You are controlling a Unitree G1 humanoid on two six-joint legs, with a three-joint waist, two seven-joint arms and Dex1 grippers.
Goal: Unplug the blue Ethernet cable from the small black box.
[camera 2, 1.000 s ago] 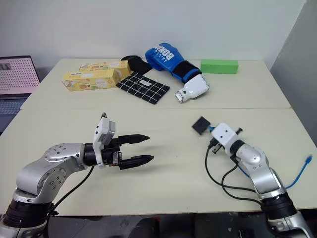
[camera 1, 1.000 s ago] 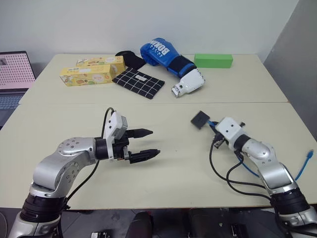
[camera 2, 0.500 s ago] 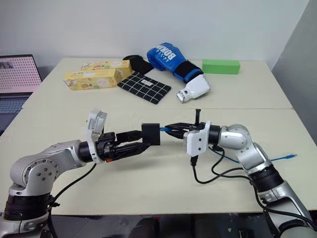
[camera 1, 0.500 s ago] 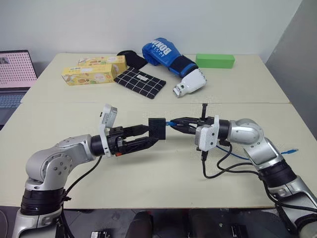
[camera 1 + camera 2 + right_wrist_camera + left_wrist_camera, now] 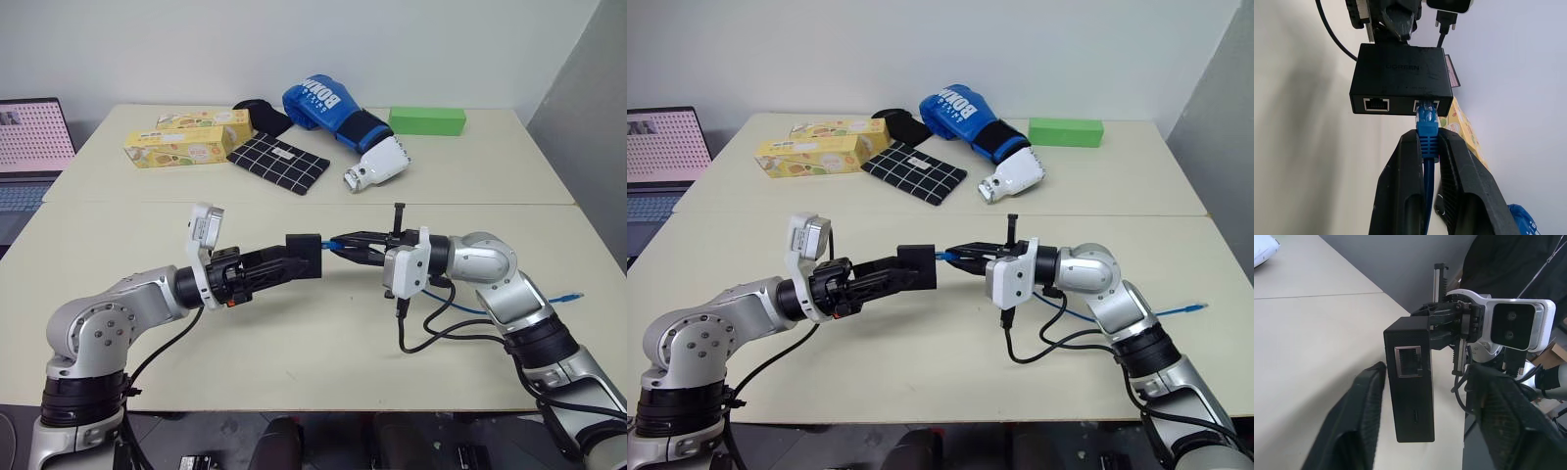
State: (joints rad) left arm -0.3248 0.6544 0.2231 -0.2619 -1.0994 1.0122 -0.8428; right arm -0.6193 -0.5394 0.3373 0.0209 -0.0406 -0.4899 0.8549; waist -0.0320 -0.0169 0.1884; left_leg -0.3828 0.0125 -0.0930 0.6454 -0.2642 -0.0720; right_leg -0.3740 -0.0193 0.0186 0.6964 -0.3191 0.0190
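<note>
The small black box (image 5: 305,257) hangs in the air above the cream table (image 5: 323,343), not yet gripped by the closing fingertips of my left gripper (image 5: 294,262), whose two fingers (image 5: 1359,406) flank its sides in the left wrist view. The blue Ethernet cable (image 5: 1426,132) is plugged into one of two ports on the box's face, the port beside it bare. My right gripper (image 5: 345,245) points straight at the box from the opposite side, its fingers (image 5: 1400,181) pinched narrowly on the blue boot just behind the plug. From there the cable runs back past my right wrist and trails across the table to a loose end (image 5: 573,294) well out beyond my right arm. Far beyond both hands lie a black checked cloth (image 5: 273,164), a blue boxing glove (image 5: 328,108), two yellow cartons (image 5: 186,140) and a green block (image 5: 426,119).
</note>
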